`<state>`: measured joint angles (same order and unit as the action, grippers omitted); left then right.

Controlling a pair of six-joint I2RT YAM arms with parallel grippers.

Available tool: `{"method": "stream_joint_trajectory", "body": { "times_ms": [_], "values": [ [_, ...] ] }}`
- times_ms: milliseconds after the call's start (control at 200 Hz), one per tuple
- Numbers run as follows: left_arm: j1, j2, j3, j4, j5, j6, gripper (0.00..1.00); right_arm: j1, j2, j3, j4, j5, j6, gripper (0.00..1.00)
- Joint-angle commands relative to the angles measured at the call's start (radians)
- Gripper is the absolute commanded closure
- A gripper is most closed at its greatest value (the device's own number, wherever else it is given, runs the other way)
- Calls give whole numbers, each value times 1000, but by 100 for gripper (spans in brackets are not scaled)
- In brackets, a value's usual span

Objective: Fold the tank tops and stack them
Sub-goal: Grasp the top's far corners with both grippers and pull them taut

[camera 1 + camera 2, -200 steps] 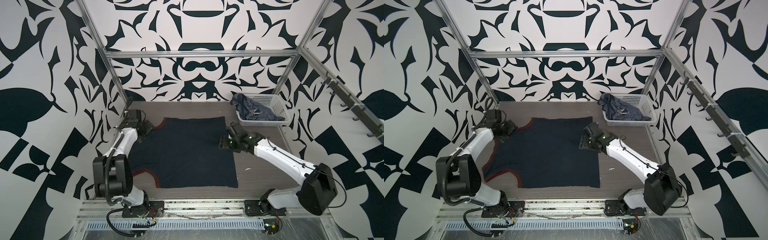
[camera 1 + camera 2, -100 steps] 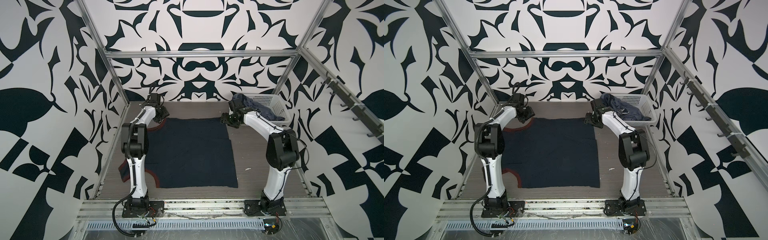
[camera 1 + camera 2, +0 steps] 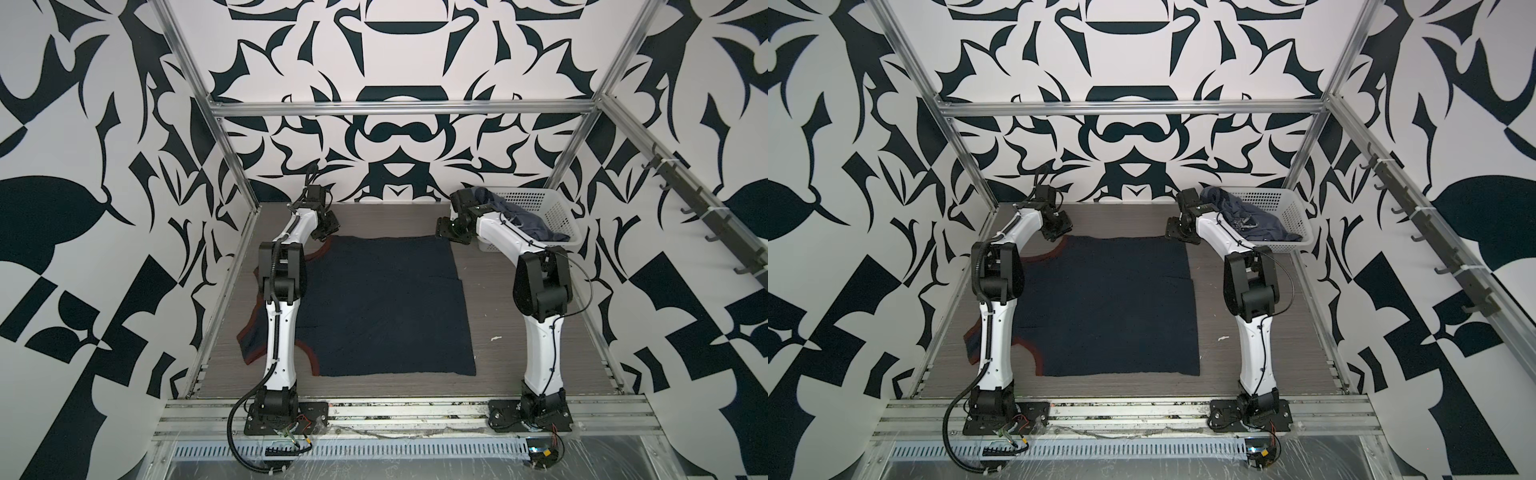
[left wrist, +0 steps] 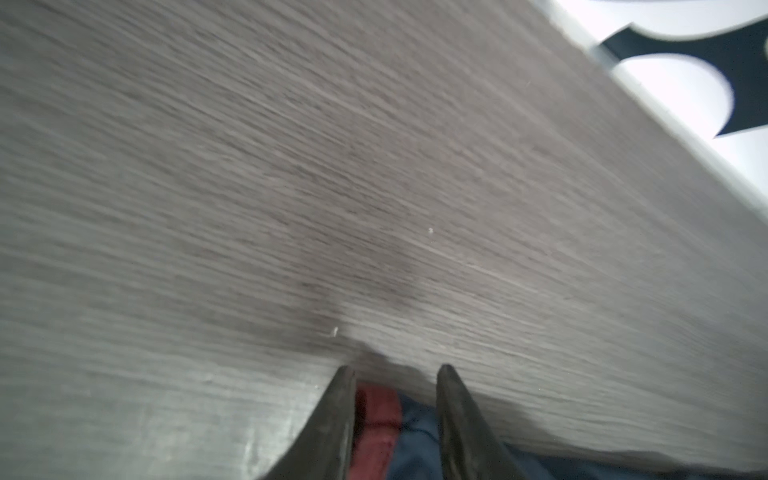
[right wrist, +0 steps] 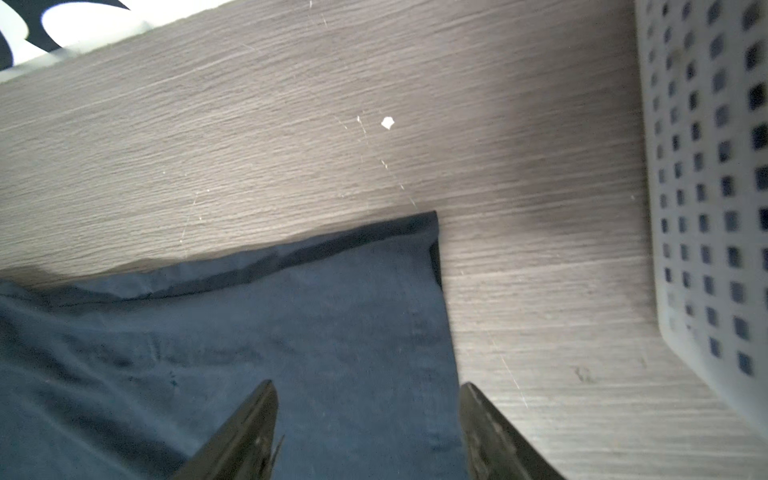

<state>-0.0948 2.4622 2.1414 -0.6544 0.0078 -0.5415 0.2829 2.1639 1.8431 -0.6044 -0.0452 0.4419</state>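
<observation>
Top views both show the navy tank top (image 3: 382, 303) flat on the bench (image 3: 498, 299), its long axis running left to right with the straps toward the left arm. Each far corner has its own arm: the left tool (image 3: 328, 226) at the strap end, the right tool (image 3: 446, 228) at the hem. Only the left wrist view shows narrow jaws astride the red trim (image 4: 376, 409); we cannot tell whether they pinch it. The right wrist view shows wide, empty jaws over the cloth. The slate-blue tank top (image 3: 519, 220) sits in the basket (image 3: 557, 205).
</observation>
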Motion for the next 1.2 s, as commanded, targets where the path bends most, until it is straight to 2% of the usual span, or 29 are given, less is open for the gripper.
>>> {"method": "stream_joint_trajectory", "body": {
  "times_ms": [0,145,530,720,960,1060,1195],
  "values": [
    [1,20,17,-45,2,2,65,-4,5,59,-33,35,-17,27],
    [-2,10,-17,-32,6,-2,68,-4,36,87,-44,54,-16,27],
    [9,-24,-82,5,16,-3,100,-3,135,197,-65,81,-25,28],
    [51,-100,-198,83,39,-23,100,-3,220,314,-75,81,-29,29],
    [59,-133,-223,94,48,-17,100,-3,364,541,-190,154,-31,30],
    [59,-139,-225,101,51,-18,100,-4,375,547,-197,173,-33,30],
    [58,-140,-217,100,58,-18,100,-4,394,540,-175,116,-33,33]
  ]
}}
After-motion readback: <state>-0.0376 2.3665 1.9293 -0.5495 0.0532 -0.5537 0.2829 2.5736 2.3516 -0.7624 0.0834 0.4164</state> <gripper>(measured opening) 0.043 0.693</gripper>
